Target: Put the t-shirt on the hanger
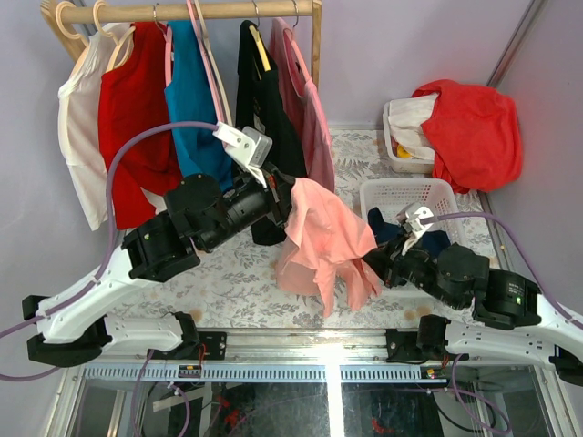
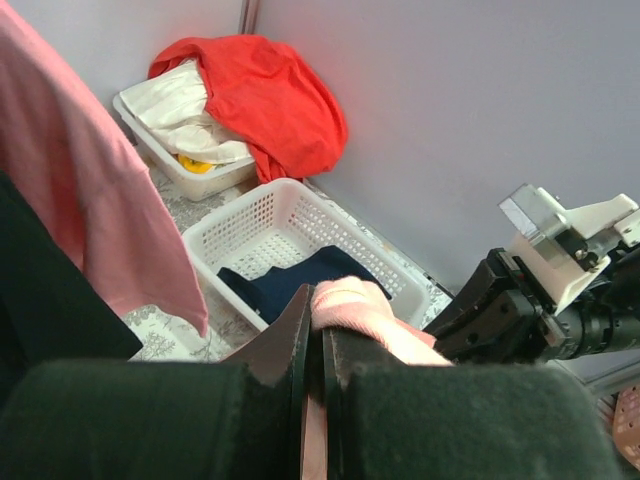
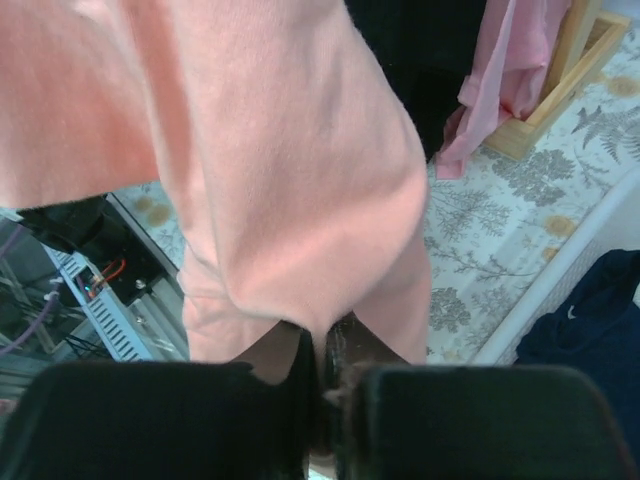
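**Operator:** Which containers are out, and what's in them?

**Spotter:** You have two on the bench (image 1: pixel 228 284), both on your right. The nearer white basket (image 1: pixel 405 188) holds a dark navy garment (image 1: pixel 435 242). The tub (image 1: pixel 393 157) behind it, in the corner, carries cream cloth (image 1: pixel 408 114) and something yellow (image 2: pixel 195 163). A red shirt (image 1: pixel 474 132) is draped over its rim.

**Operator:** And the t-shirt?

**Spotter:** The t-shirt (image 1: pixel 323 232) hangs in the air between your two arms, just left of the basket and in front of the clothes rail (image 1: pixel 127 12). Your left jaws are clenched on its upper edge and your right jaws are clamped on a lower fold (each wrist view shows pink cloth pinched in the slit).

**Operator:** What does one view give you that another doesn't?

**Spotter:** The left wrist view shows the yellow item plainly, and the right arm (image 2: pixel 520 310) from the side. Only the right wrist view shows the rail's wooden foot (image 3: pixel 560 90) close up. Only the top view shows the whole row of garments hung along the rail.
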Available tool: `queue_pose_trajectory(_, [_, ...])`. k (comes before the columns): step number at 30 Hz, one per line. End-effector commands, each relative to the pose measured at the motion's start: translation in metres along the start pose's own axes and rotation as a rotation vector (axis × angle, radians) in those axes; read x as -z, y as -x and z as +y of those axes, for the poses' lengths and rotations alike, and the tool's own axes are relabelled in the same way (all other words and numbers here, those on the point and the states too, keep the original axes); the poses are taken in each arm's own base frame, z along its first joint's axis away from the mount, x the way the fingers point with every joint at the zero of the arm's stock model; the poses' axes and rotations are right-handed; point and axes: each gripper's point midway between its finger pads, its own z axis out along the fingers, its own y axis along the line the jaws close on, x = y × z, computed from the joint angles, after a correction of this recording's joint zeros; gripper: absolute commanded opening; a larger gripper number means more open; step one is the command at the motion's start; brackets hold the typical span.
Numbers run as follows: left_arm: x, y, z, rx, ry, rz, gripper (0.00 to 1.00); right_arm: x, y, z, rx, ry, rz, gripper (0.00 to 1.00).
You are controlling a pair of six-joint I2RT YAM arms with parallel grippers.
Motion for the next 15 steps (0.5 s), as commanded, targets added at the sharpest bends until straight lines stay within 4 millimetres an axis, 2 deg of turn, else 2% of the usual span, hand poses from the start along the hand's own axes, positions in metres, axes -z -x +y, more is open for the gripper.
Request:
queue_pose_trajectory(1, [0.006, 0.014, 0.003, 0.016, 0.026, -0.058, 0.0, 0.001, 0.027, 0.007, -0.001, 0.019, -0.067, 0.0])
queue_pose_trajectory(5, [0.012, 0.013, 0.018, 0.018, 0.102, -0.065, 0.0, 0.01, 0.047, 0.003, 0.0, 0.002, -0.115, 0.0])
queue_pose_trajectory(11, [0.038, 0.002, 0.067, 0.025, 0.335, -0.08, 0.0, 0.044, 0.112, -0.004, -0.011, -0.019, -0.28, 0.0])
queue_pose_trajectory(13, [0.046, -0.004, 0.078, 0.034, 0.385, -0.078, 0.0, 0.05, 0.128, -0.001, 0.002, -0.003, -0.304, 0.0])
queue_pose_trajectory(15, [0.051, -0.011, 0.083, 0.041, 0.403, -0.073, 0.0, 0.05, 0.135, 0.013, 0.032, 0.058, -0.298, 0.0])
